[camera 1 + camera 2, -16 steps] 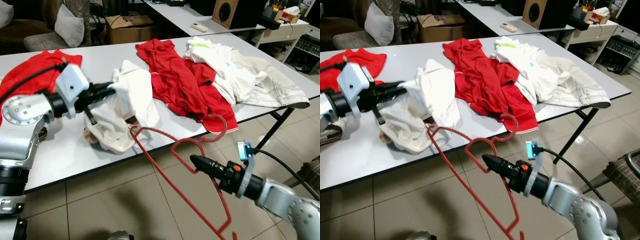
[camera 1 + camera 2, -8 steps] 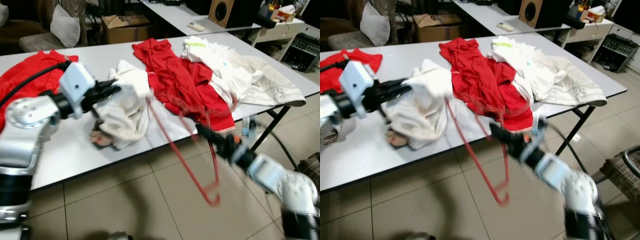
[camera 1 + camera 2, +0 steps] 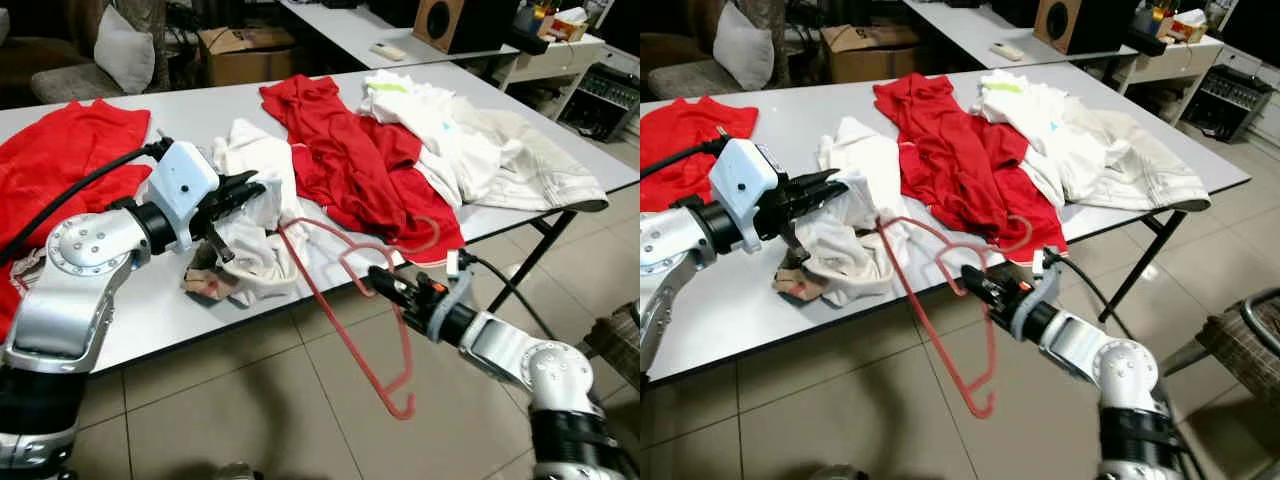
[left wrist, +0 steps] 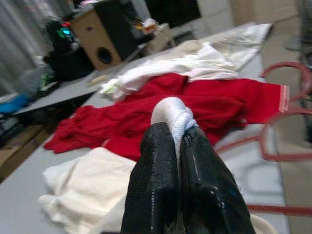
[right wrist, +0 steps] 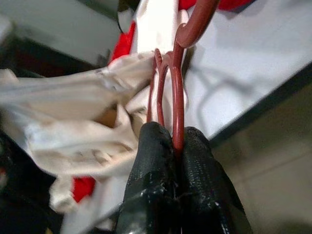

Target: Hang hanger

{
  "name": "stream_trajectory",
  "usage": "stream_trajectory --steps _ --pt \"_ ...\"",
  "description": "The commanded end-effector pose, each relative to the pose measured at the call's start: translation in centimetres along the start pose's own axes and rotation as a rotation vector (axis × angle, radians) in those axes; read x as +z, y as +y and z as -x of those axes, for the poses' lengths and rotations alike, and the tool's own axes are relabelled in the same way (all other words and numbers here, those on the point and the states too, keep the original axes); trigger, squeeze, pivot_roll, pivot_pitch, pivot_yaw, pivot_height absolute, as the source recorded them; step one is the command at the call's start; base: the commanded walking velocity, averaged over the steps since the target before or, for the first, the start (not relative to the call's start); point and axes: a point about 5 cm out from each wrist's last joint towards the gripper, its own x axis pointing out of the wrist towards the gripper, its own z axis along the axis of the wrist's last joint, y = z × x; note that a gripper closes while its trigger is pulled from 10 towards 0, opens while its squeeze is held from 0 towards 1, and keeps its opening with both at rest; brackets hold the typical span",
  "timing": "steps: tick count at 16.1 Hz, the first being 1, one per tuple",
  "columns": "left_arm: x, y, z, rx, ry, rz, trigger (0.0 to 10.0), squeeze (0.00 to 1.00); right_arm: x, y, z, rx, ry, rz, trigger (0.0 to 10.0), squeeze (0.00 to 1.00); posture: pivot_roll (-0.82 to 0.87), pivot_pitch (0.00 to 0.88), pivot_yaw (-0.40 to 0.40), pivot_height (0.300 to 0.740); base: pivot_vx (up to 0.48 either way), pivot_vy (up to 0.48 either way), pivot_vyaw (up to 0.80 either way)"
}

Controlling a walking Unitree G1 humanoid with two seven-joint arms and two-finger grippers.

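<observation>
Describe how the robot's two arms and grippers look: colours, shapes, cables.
Both arms are silver with rounded joints. The left gripper has a pale boxy wrist block and a black cable; the right gripper has a black wrist section, a pale collar and a black cable. Each has two long black fingers.

Left arm: reaching forward over the table edge, elbow bent; left gripper [image 3: 252, 190] pinching a fold of white cloth between closed fingers [image 4: 156, 190]. Right arm: extending forward and leftward, low; right gripper [image 3: 378, 284] clamping a red hanger between pressed-together fingers [image 5: 151, 170].
</observation>
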Motion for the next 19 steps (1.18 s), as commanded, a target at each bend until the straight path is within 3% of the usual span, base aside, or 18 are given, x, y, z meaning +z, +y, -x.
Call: stream_trajectory --steps 1,3,4,5,6,9,13,16,19 --pt "0.3 -1.0 0.1 -0.08 0.007 0.005 0.0 0.0 1.3 0.1 0.0 -0.008 -0.061 -0.027 10.0 0.0 -0.04 0.0 -0.067 0.74 0.0 0.0 0.0" --pt "-0.8 -1.8 0.3 -0.133 0.085 0.024 0.0 0.0 2.0 0.6 -1.0 0.007 -0.107 -0.02 10.0 0.0 -0.03 0.0 -0.053 0.74 0.0 0.0 0.0" --pt "-1.5 -2.5 -0.1 -0.127 0.115 0.047 0.0 0.0 2.4 1.4 -2.5 0.033 -0.143 -0.025 10.0 0.0 -0.02 0.0 -0.046 0.74 0.0 0.0 0.0" --pt "-1.5 -2.8 -0.3 -0.136 0.112 0.049 0.0 0.0 2.4 1.5 -2.9 0.029 -0.157 -0.029 10.0 0.0 -0.02 0.0 -0.046 0.74 0.0 0.0 0.0" --pt "-0.9 -3.9 -0.8 -0.175 0.09 0.076 0.0 0.0 2.7 1.8 -4.4 0.012 -0.223 -0.05 10.0 0.0 -0.01 0.0 -0.043 0.74 0.0 0.0 0.0" --pt "-0.9 -5.7 -1.1 -0.228 0.093 0.136 0.0 0.0 3.9 3.6 -6.6 0.079 -0.388 -0.207 10.0 0.0 0.0 0.0 -0.039 0.74 0.0 0.0 0.0" --pt "-0.6 -7.2 -0.9 -0.283 0.082 0.271 0.0 0.0 4.8 5.3 -8.6 0.135 -0.504 -0.313 10.0 0.0 0.02 0.0 -0.045 0.74 0.0 0.0 0.0" --pt "-0.9 -7.4 -0.9 -0.286 0.111 0.29 0.0 0.0 4.7 6.3 -9.5 0.18 -0.511 -0.393 10.0 0.0 0.03 0.0 -0.051 0.74 0.0 0.0 0.0" --pt "-3.0 -5.5 0.0 -0.145 0.211 0.305 0.0 0.0 4.8 6.8 -9.7 0.221 -0.527 -0.459 10.0 0.0 0.04 0.0 -0.053 0.74 0.0 0.0 0.0"
